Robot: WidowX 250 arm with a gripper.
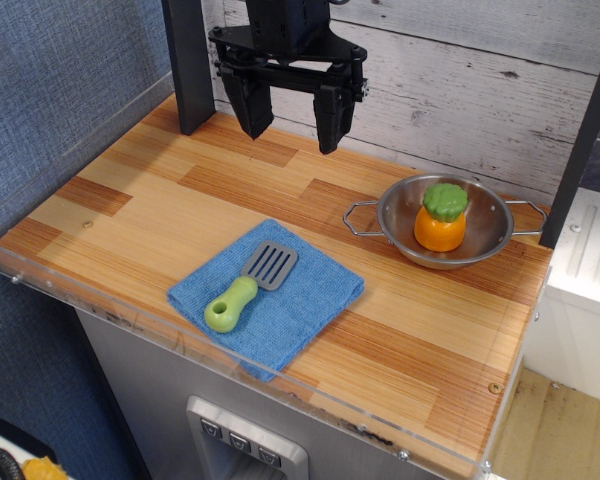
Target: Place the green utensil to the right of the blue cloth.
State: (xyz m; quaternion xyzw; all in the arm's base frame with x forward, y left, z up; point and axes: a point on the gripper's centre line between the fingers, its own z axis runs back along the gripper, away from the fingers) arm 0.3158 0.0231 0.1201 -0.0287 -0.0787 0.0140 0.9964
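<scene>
The green utensil (248, 286), a small spatula with a lime-green handle and a grey slotted blade, lies on the blue cloth (310, 305), handle toward the front left. The cloth lies flat near the table's front edge. My gripper (289, 128) hangs open and empty above the back of the table, well behind and above the spatula. Its two black fingers point down with a wide gap between them.
A metal bowl with two handles (480, 215) stands at the right and holds an orange toy with a green top (441, 218). A clear acrylic rim (130, 325) runs along the table's front and left. A black post (192, 60) stands at the back left.
</scene>
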